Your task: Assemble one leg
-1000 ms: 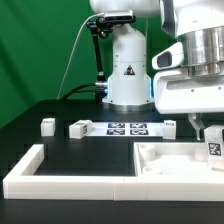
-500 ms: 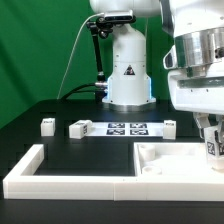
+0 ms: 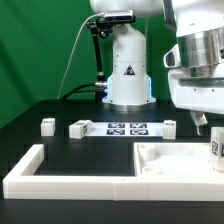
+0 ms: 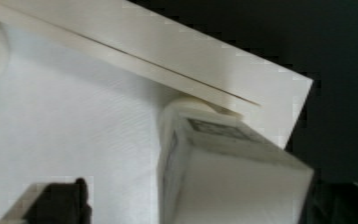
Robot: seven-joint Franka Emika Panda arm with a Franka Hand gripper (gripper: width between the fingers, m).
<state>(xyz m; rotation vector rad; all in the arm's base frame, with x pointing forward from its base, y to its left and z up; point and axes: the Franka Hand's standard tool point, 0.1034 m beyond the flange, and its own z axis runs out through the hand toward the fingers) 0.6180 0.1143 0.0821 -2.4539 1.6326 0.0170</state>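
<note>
At exterior view's right, leg (image 3: 216, 148) upright on tray part (image 3: 168, 163); fingers (image 4: 51, 203) close by, grip cannot tell.

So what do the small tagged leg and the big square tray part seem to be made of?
The leg: probably hard white plastic with a matte finish, as it shows no glare. Its black-and-white tag looks like a printed sticker. The tray part: seemingly the same matte white plastic, judging by its even colour and crisp raised rim.

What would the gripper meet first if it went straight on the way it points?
Probably the leg, standing on the white tray part just below the gripper, though depth is unclear.
</note>
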